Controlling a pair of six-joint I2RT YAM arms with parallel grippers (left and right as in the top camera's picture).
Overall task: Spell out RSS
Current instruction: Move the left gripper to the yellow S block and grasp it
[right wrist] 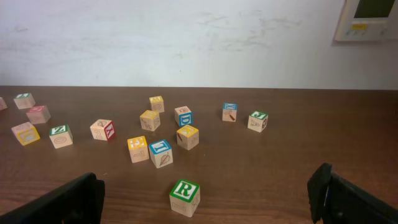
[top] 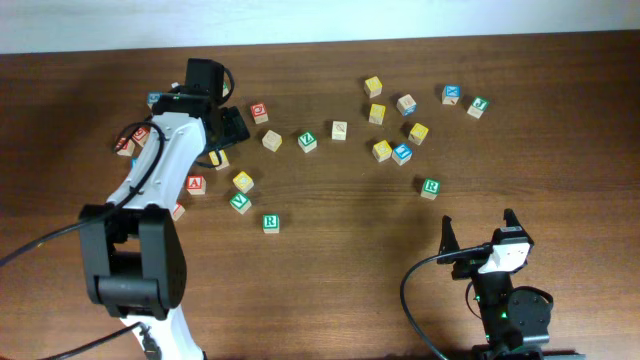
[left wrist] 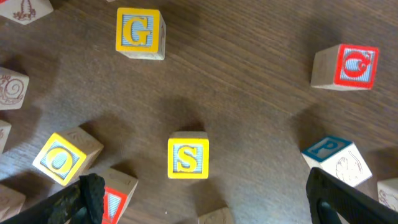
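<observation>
A yellow S cube (left wrist: 188,158) lies face up on the table in the left wrist view, between and just beyond the fingers of my left gripper (left wrist: 205,198), which is open and empty above it. In the overhead view the left gripper (top: 228,126) hangs over the upper-left cluster. A green R cube (right wrist: 185,196) sits just ahead of my open, empty right gripper (right wrist: 205,202); overhead, this cube (top: 430,188) is up and left of the right gripper (top: 479,232). Another green R cube (top: 270,222) lies at centre left. I cannot make out a second S.
Around the S cube are a yellow G cube (left wrist: 140,32), a yellow O cube (left wrist: 62,158), a red-faced cube (left wrist: 353,66) and a blue P cube (left wrist: 336,158). Several yellow and blue cubes (top: 400,130) are scattered at the upper right.
</observation>
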